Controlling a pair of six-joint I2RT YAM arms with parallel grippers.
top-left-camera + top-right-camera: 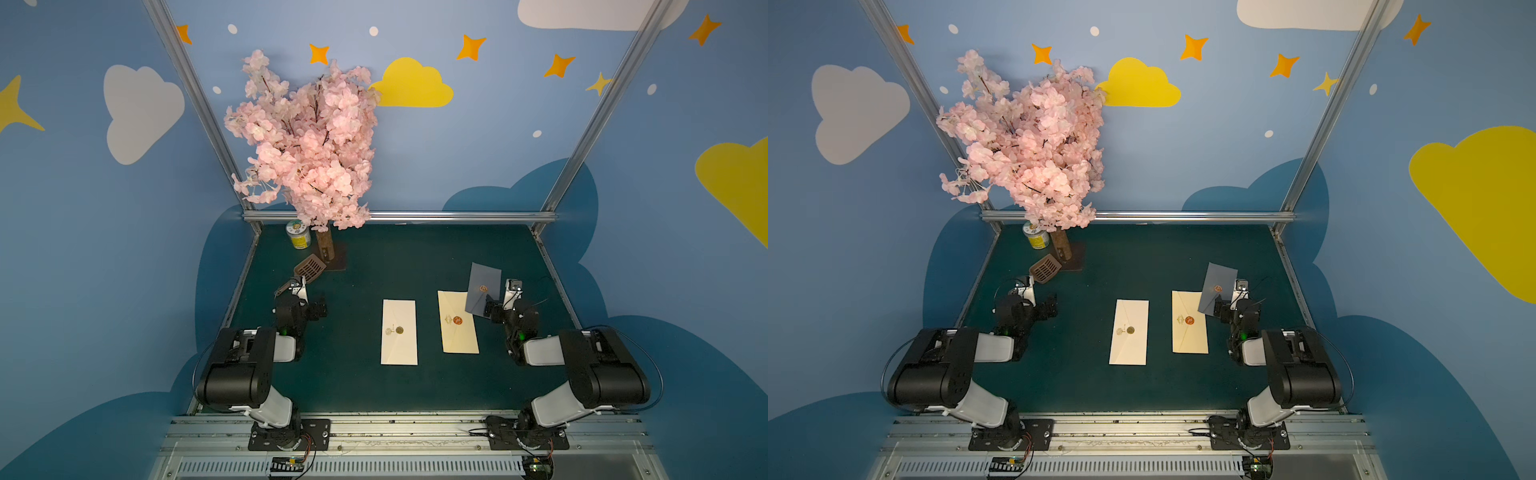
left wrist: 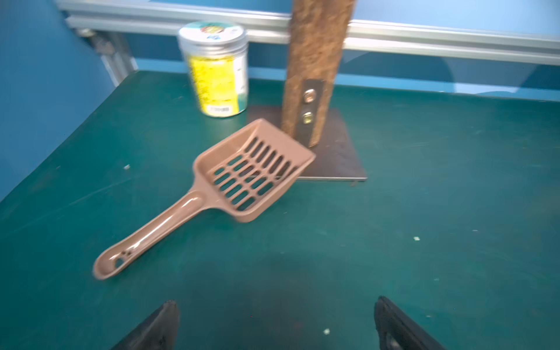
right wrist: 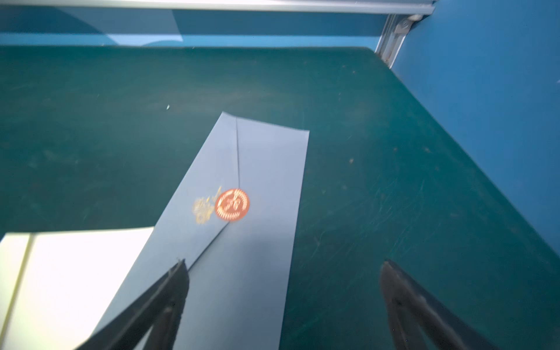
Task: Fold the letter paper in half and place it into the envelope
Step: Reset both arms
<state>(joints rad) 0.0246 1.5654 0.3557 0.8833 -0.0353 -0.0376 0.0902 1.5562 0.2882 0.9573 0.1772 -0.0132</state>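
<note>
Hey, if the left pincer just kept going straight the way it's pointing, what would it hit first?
Probably the brown scoop, its slotted head lying ahead of the open left pincer; the tree trunk stands just behind. Height is unclear.

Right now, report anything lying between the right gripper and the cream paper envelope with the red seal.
The grey-blue paper envelope with a red seal lies over the far corner of the cream paper envelope, just below the open right gripper. Nothing else visible stands between them on the green table.
</note>
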